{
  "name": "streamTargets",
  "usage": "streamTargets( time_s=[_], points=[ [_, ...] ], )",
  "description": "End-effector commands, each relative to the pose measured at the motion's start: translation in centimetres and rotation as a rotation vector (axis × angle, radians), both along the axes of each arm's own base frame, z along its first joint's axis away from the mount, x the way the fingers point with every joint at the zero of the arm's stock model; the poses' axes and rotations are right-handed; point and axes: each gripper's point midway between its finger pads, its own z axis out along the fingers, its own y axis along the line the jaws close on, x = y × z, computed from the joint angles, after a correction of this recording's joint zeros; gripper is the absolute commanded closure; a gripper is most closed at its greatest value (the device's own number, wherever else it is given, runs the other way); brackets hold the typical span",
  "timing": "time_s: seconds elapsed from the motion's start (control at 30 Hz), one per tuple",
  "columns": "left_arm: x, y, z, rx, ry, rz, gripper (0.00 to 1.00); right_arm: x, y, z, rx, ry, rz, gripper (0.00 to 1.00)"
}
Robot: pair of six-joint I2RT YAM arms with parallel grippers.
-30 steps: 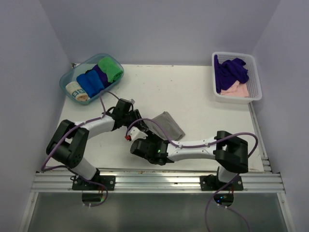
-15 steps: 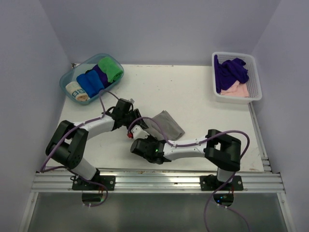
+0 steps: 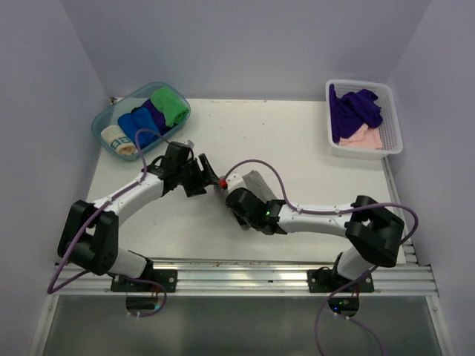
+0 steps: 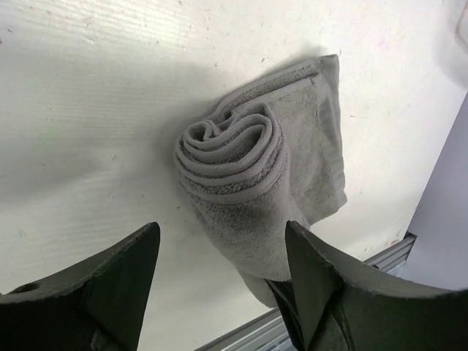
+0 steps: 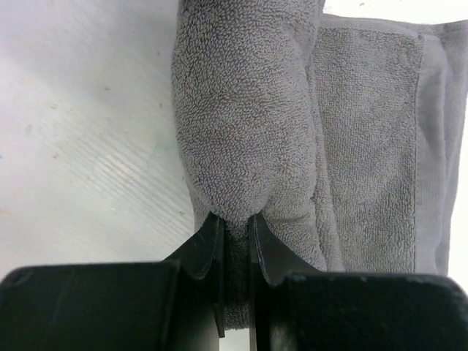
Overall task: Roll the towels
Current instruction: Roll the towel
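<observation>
Half-rolled grey towel (image 4: 234, 157) on table (image 4: 88, 88), right hand (image 5: 235, 223) pinching its roll — left hand (image 4: 221, 241) spread wide

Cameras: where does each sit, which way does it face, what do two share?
Top external: above, behind the bases, looking down on the white table; both arms show.
Left wrist: faces the spiral end of the part-rolled grey terry towel past the open left gripper.
Right wrist: looks along the right gripper pinching it.
Shared: both wrist views show the towel.
</observation>
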Motion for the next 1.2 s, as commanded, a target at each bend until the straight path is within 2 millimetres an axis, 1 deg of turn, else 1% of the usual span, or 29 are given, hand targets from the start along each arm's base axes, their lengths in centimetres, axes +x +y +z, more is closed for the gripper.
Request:
streamTargets(
  time_s=[0.0,0.03,0.07,0.1,0.13,0.17,0.2,0.23,0.27,0.3,0.33,0.4,0.43,0.5,0.63,0.67,0.77,0.87,0.9,0.93,0.97,1.0,1.03,1.07,1.1,1.13,1.17],
  points=[
    [0.8,0.7,1.8,0.018,-0.054,0.003,0.27,-1.8,2.0,0.5,0.227,0.173,0.022,1.00],
    [0.8,0.6,1.9,0.015,-0.055,-0.001,0.27,-1.6,2.3,0.8,0.279,0.196,0.006,1.00],
    [0.8,0.6,1.8,0.013,-0.054,-0.003,0.27,-1.1,2.0,1.1,0.317,0.217,-0.011,1.00],
    [0.7,0.5,1.7,0.010,-0.055,-0.008,0.26,-1.9,1.6,0.4,0.328,0.272,0.001,1.00],
    [0.6,0.4,1.7,0.005,-0.054,-0.014,0.26,-1.6,2.3,1.1,0.397,0.288,-0.004,1.00],
    [0.6,0.3,1.5,0.001,-0.056,-0.020,0.25,-1.0,1.9,1.2,0.429,0.304,-0.021,1.00],
    [0.5,0.2,1.4,-0.003,-0.055,-0.026,0.24,-1.6,1.7,0.8,0.451,0.348,-0.010,1.00],
    [0.3,0.1,1.2,-0.006,-0.050,-0.035,0.21,-1.5,2.0,1.1,0.494,0.363,-0.017,1.00],
    [0.2,-0.1,1.1,-0.009,-0.047,-0.041,0.20,-0.9,1.6,1.0,0.516,0.378,-0.036,1.00],
    [0.2,-0.2,1.1,-0.013,-0.053,-0.047,0.19,-1.1,1.4,0.7,0.530,0.400,-0.037,1.00],
    [0.1,-0.5,0.9,-0.020,-0.050,-0.060,0.17,-1.2,1.8,0.9,0.565,0.423,-0.023,1.00],
    [0.0,-1.0,0.8,-0.033,-0.059,-0.080,0.13,-1.1,1.3,0.3,0.584,0.454,-0.036,1.00],
    [-0.3,-1.4,0.4,-0.035,-0.048,-0.097,0.12,-1.0,1.5,0.5,0.613,0.473,-0.030,1.00],
    [-0.2,-1.9,0.1,-0.043,-0.051,-0.112,0.09,-1.1,1.3,0.0,0.634,0.503,-0.036,1.00],
    [-0.6,-3.0,-1.5,-0.051,-0.018,-0.146,0.09,-1.1,1.2,-0.5,0.670,0.545,-0.039,1.00],
    [-0.6,-3.3,-1.6,-0.058,-0.022,-0.156,0.09,-1.3,1.0,-0.7,0.671,0.557,-0.040,1.00],
    [-0.5,-3.8,-2.3,-0.056,-0.011,-0.168,0.10,-1.2,0.9,-0.8,0.687,0.569,-0.044,1.00],
    [-0.4,-4.1,-3.1,-0.051,0.003,-0.175,0.14,-1.1,0.6,-1.3,0.690,0.586,-0.054,1.00],
    [-0.4,-4.3,-3.2,-0.049,0.004,-0.178,0.16,-1.1,0.5,-1.3,0.691,0.593,-0.055,1.00],
    [-0.6,-4.4,-3.9,-0.044,0.022,-0.182,0.18,-1.1,0.5,-1.4,0.687,0.593,-0.053,1.00],
    [-0.5,-4.6,-3.9,-0.044,0.024,-0.185,0.21,-0.9,0.6,-1.3,0.681,0.588,-0.049,1.00],
    [-0.5,-4.7,-4.4,-0.040,0.036,-0.187,0.26,-1.1,0.2,-1.6,0.654,0.596,-0.062,1.00],
    [-0.5,-5.0,-4.4,-0.041,0.036,-0.191,0.30,-1.1,0.0,-1.8,0.632,0.591,-0.058,1.00],
    [-0.6,-5.1,-4.4,-0.043,0.038,-0.192,0.34,-0.7,0.0,-1.5,0.617,0.574,-0.058,0.88],
    [-0.6,-5.1,-4.5,-0.041,0.041,-0.191,0.44,-0.5,-0.3,-1.2,0.597,0.557,-0.058,0.77],
    [-0.7,-5.2,-4.6,-0.039,0.047,-0.192,0.48,-0.7,-1.4,-1.9,0.526,0.552,-0.077,0.65],
    [-0.7,-5.2,-4.6,-0.037,0.048,-0.191,0.53,-0.4,-2.0,-1.6,0.495,0.529,-0.088,0.54]
  ],
)
